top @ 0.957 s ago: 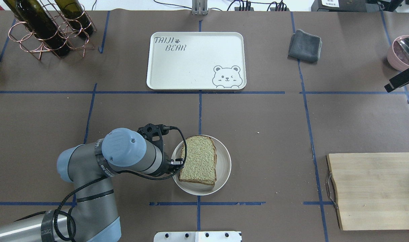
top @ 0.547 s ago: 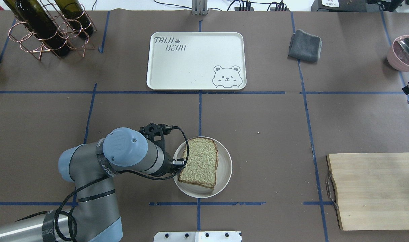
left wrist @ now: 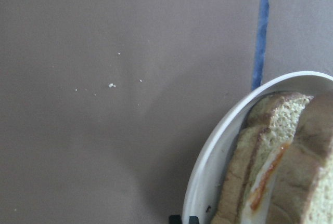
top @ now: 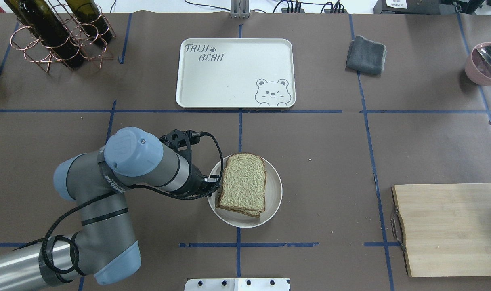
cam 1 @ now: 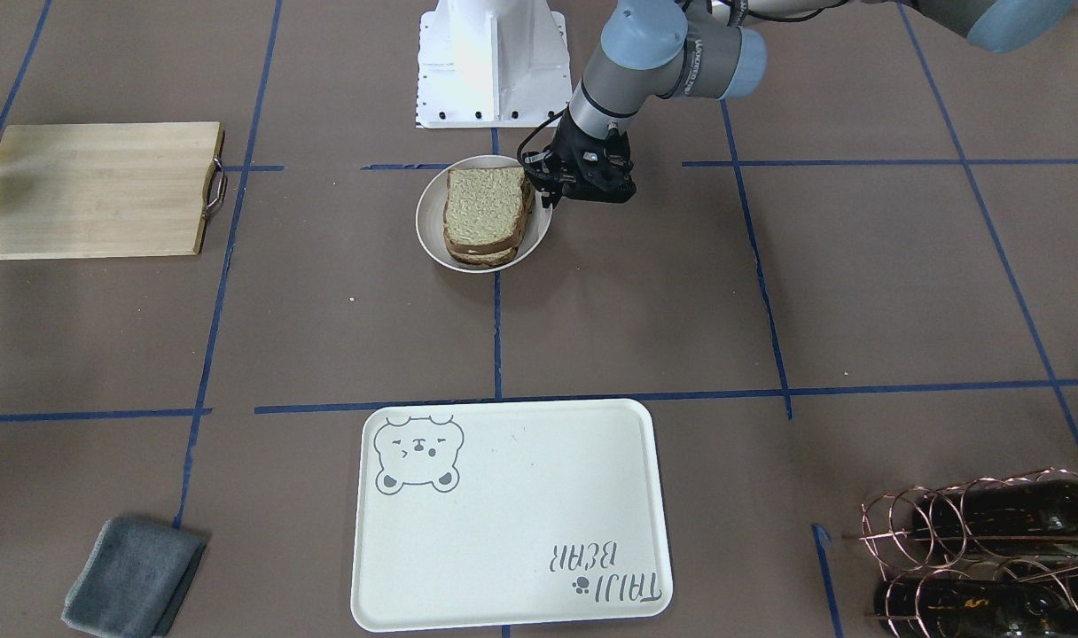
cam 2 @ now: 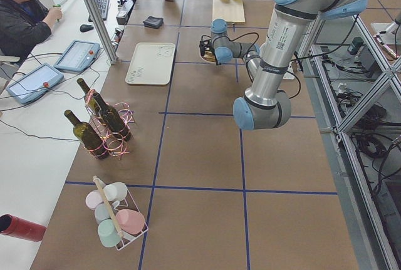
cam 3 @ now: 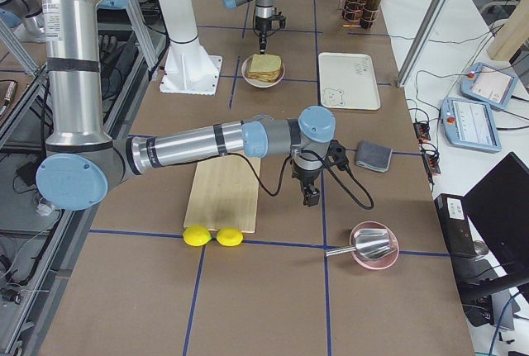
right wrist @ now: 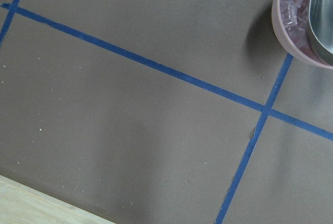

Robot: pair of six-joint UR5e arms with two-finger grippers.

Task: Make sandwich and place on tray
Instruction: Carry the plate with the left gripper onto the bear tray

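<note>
- Left gripper (top: 214, 185): jaws are seen nearly closed, clamped on the rim of the bowl (top: 275, 194), just beside the sandwich (top: 244, 184).
- Sandwich is held in the bowl, well apart from the tray (top: 229, 81).
- Right gripper (cam 3: 311, 199): jaw state cannot be told.

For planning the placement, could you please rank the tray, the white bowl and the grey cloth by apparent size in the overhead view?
Largest: the tray.
Then: the white bowl.
Smallest: the grey cloth, though it lies farther from the camera.

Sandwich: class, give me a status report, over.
Left end effector at bowl rim, seemingly clamped; right end effector unreadable. Sandwich assembled in bowl, not on tray. Nothing between bowl and tray.
</note>
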